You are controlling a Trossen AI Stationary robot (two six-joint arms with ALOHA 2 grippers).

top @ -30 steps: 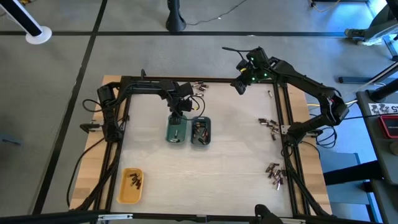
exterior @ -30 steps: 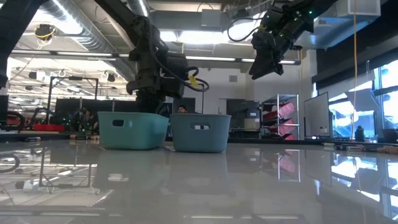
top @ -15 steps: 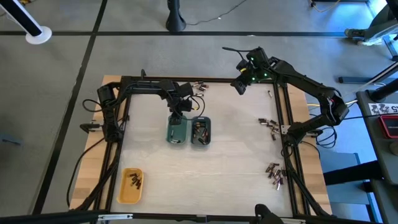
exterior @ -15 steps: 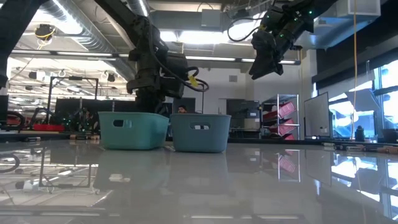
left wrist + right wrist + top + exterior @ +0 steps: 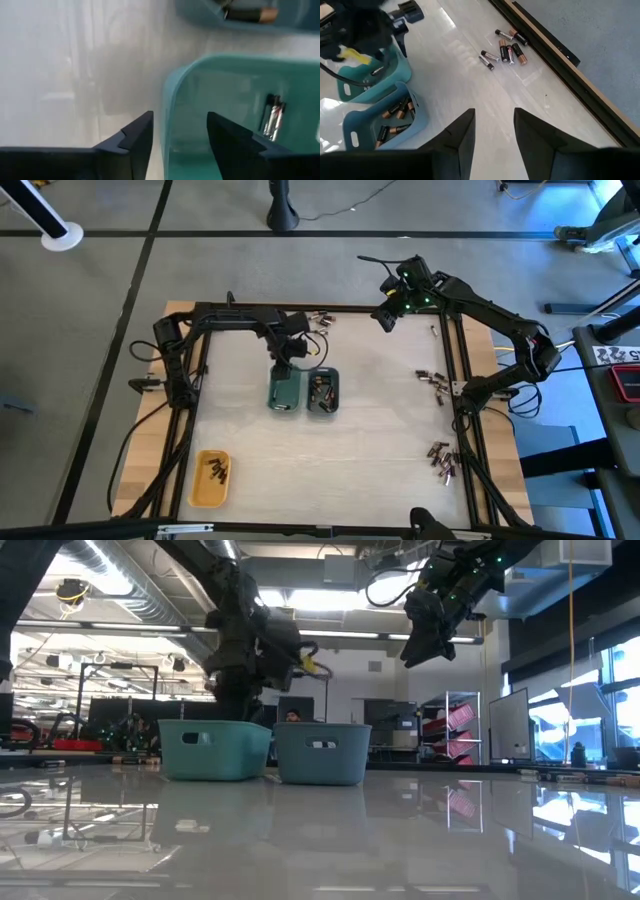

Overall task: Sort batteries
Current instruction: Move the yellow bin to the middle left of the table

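Over the green tray, near the table's centre, we are hanging our left gripper, its fingers parted and gripping nothing; the tray's far rim is sitting in the gap between them. Inside that tray, two silvery batteries are lying side by side. Just beside it, at three o'clock, the grey tray is holding several dark, copper-tipped batteries.

High above the table's far edge, at about one o'clock from the trays, we are holding our right gripper, fingers spread partway with nothing between them. Loose batteries are lying in a cluster at twelve o'clock by the far rail. More are scattered at three o'clock near the right edge, and another bunch at four o'clock. Down at seven o'clock, the yellow tray is holding a few dark batteries.
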